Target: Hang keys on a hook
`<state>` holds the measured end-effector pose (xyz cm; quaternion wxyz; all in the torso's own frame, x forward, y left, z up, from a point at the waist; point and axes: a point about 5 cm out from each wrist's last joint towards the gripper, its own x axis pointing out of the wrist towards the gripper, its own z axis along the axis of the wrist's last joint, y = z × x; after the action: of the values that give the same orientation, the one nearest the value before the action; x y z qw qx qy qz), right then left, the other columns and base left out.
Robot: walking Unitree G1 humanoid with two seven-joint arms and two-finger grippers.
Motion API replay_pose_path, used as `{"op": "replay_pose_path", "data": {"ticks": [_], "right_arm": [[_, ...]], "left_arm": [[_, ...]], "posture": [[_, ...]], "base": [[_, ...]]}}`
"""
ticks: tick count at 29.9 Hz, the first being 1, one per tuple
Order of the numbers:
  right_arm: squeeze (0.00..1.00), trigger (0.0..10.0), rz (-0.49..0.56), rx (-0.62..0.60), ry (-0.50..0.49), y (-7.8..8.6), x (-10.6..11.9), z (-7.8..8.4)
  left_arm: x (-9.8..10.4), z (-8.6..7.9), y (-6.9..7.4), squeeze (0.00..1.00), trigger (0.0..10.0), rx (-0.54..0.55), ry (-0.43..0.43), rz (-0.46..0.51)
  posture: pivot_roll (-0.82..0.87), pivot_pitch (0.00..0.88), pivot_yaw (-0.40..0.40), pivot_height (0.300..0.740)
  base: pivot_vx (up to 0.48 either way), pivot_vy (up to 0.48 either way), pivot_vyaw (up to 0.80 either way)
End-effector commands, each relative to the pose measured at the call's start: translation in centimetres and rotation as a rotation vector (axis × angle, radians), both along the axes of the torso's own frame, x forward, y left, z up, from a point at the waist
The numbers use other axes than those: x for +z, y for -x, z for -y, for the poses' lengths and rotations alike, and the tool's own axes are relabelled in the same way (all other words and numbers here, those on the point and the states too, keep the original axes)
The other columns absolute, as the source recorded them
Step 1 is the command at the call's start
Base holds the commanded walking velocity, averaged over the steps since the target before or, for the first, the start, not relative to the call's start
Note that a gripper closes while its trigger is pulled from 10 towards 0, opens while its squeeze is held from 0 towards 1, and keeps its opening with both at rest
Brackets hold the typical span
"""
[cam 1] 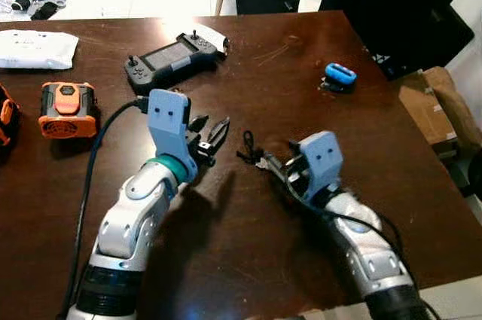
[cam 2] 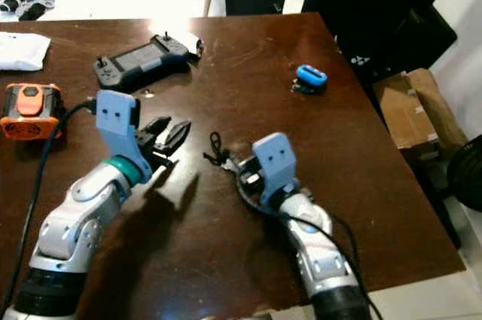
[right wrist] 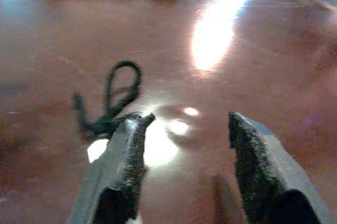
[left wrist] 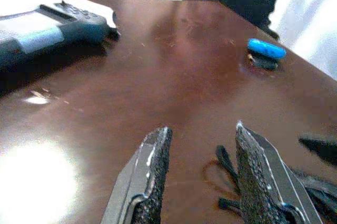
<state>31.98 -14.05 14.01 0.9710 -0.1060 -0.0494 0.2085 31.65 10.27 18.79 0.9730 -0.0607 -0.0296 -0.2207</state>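
A dark brown surface (cam 1: 248, 260) is seen from above. The left claw (cam 1: 212, 132) is held with its fingers parted; the right claw (cam 1: 277, 166) is lowered nearby, its fingers also parted. Between the two claws a black cord loop (cam 1: 247, 147) is laid flat. Beyond the left claw a handheld game console (cam 1: 172, 55) is placed, and to its outer side an orange device (cam 1: 68, 109). Beyond the right claw a small blue object (cam 1: 340, 74) is seen.

A home room: dark wooden table (cam 1: 248, 245) with a game console (cam 1: 172, 58).
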Motion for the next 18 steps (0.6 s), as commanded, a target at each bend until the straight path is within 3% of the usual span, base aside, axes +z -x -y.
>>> {"op": "replay_pose_path", "data": {"ticks": [1, 6, 12, 15, 16, 18], "right_arm": [[1.0, 10.0, -0.017, -0.01, 0.002, 0.2, -0.7, 0.2], [1.0, 10.0, -0.037, 0.098, -0.122, -0.5, -0.2, -1.5], [1.0, 10.0, -0.139, 0.217, -0.084, 0.2, -1.8, -3.7], [1.0, 10.0, -0.162, 0.223, -0.067, 0.3, -2.3, -3.8], [0.0, 10.0, -0.193, 0.219, -0.046, 0.5, -2.9, -3.8], [0.0, 10.0, -0.221, 0.209, -0.027, 0.6, -3.6, -3.7]], "left_arm": [[-0.5, 0.1, 0.0, 0.0, 10.0, 0.0, -0.018, -0.026], [-0.5, 0.2, -0.1, 0.0, 10.0, 0.011, -0.023, -0.037], [-0.4, -0.1, 0.0, 0.0, 10.0, 0.027, -0.021, -0.038], [-0.4, -0.2, 0.0, 0.0, 10.0, 0.031, -0.02, -0.038], [-0.4, -0.2, 0.1, 0.0, 10.0, 0.033, -0.019, -0.038], [-0.4, -0.3, 0.1, 0.0, 10.0, 0.033, -0.019, -0.038]], "posture": [[-0.11, 0.198, 0.021, 0.74], [-0.1, 0.2, 0.027, 0.74], [-0.08, 0.202, 0.022, 0.74], [-0.08, 0.202, 0.022, 0.74], [-0.08, 0.203, 0.021, 0.74], [-0.08, 0.203, 0.021, 0.74]], "base": [[0.0, 0.0, 0.0], [0.0, 0.0, 0.0], [0.0, 0.0, 0.0], [0.0, 0.0, 0.0], [0.0, 0.0, 0.0], [0.0, 0.0, 0.0]]}}
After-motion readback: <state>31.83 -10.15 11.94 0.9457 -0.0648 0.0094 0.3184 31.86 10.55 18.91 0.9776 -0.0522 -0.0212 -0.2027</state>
